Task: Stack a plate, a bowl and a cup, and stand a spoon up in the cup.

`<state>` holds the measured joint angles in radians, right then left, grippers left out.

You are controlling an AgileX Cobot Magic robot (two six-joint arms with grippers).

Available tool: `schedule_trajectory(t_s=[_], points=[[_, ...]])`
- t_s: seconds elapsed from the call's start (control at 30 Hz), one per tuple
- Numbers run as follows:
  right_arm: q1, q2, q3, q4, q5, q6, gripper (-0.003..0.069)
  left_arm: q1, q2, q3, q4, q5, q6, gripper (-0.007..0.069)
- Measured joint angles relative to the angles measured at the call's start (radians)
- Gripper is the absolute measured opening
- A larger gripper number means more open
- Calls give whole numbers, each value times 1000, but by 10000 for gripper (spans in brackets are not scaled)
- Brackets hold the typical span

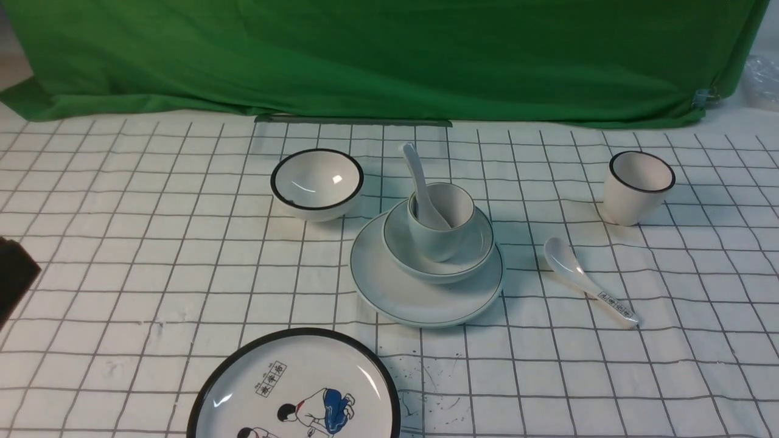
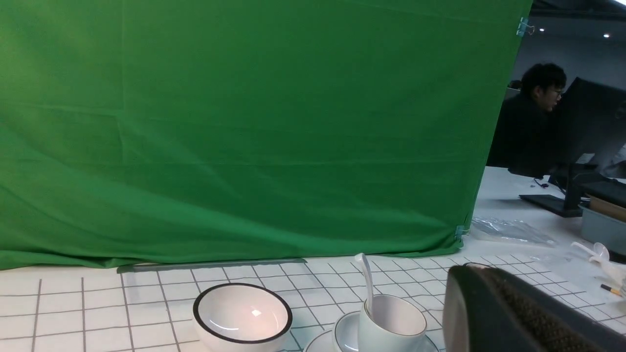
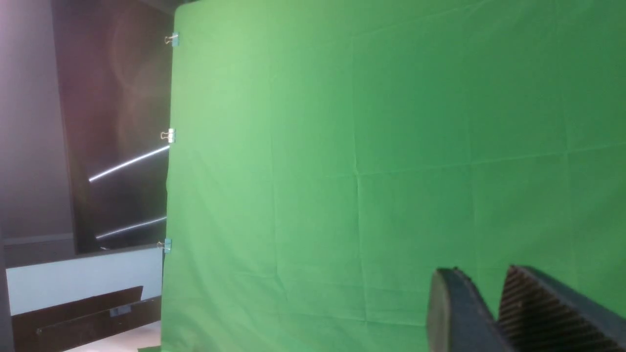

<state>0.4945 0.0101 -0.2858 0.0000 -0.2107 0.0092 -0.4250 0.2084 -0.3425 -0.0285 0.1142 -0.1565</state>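
Note:
The plate point(image 1: 395, 292) lies mid-table on the checked cloth. The bowl point(image 1: 478, 255) sits on it, the cup point(image 1: 435, 243) stands in the bowl, and the plain white spoon point(image 1: 417, 176) stands in the cup, handle leaning back-left. The left wrist view shows the cup point(image 2: 386, 337) and spoon point(image 2: 366, 278) just beyond my left gripper point(image 2: 472, 276), whose fingers sit together and hold nothing. My right gripper point(image 3: 481, 278) is slightly open and empty, raised and facing the green backdrop. Only a dark part of the left arm point(image 1: 15, 277) shows in the front view.
A black-rimmed bowl point(image 1: 316, 182) stands back left of the stack, and a black-rimmed cup point(image 1: 639, 185) at the back right. A printed-handle spoon point(image 1: 587, 286) lies right of the plate. A cartoon plate point(image 1: 295, 389) lies at the front edge. The green cloth point(image 1: 389, 55) hangs behind.

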Motion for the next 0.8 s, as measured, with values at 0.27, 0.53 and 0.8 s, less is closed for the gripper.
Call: schedule_trajectory(t_s=[0.27, 0.53, 0.8], points=[[0, 0, 0, 0, 0, 1, 204, 33, -36, 11, -47, 2, 81, 1], [0, 0, 0, 0, 0, 1, 217, 328, -194, 176, -73, 4, 132, 1], [0, 0, 0, 0, 0, 1, 232, 444, -208, 345, -45, 23, 180, 1]])
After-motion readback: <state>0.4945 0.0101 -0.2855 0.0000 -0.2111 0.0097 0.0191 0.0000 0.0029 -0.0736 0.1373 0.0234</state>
